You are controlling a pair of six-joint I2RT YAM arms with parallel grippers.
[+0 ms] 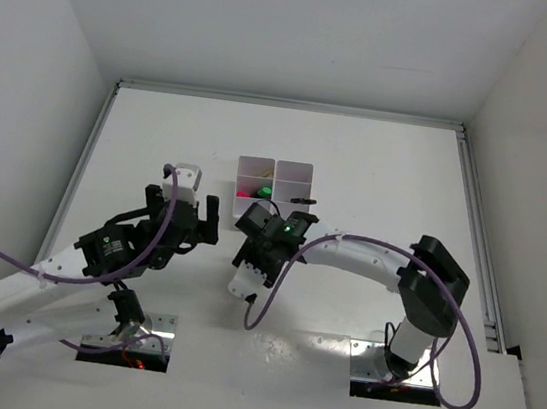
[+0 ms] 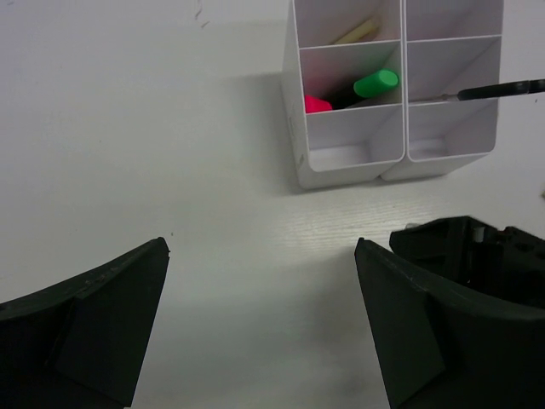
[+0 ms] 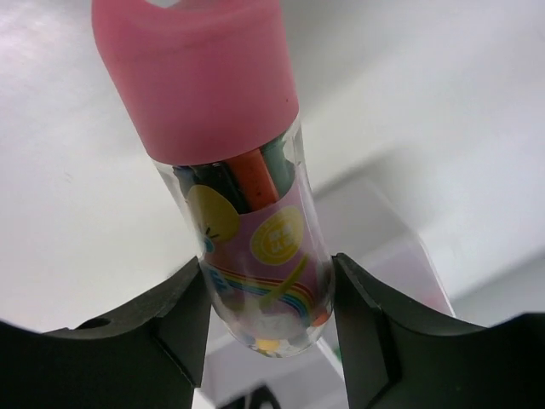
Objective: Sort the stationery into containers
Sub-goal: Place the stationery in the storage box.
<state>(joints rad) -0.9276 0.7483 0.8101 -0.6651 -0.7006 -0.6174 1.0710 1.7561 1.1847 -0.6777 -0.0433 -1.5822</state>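
Near the middle of the white surface (image 1: 379, 168), just in front of the small white plastic organizer tray (image 1: 296, 170), a clear plastic tube (image 3: 255, 256) with a pink rubbery cap (image 3: 196, 77) is being gripped by the jaws of the right arm (image 1: 367, 257). These jaws are being pressed against the tube's lower body, one on each side, and the capped end is being pointed away from the wrist. Orange and green sticks are being shown through the clear wall, and a label with a rainbow and yellow discs is being carried around it. A blurred corner of the tray (image 3: 400, 256) is being seen behind the tube in the right wrist view.

The jaws of the left arm (image 1: 96, 252) are being held wide apart, with nothing between them, over bare surface (image 2: 170, 128) to the left of the tray (image 2: 349, 162) and apart from it.

Within the tray's left column, as seen from the left wrist, a thin yellow pen (image 2: 358, 32) is being held in the farthest visible compartment. A green-ended black highlighter (image 2: 375, 83) and a pink-ended highlighter (image 2: 317, 104) are being held together in the next one. A thin black item (image 2: 498, 89) is being carried across the right column's rim, projecting past the tray's right side; its identity cannot be told.
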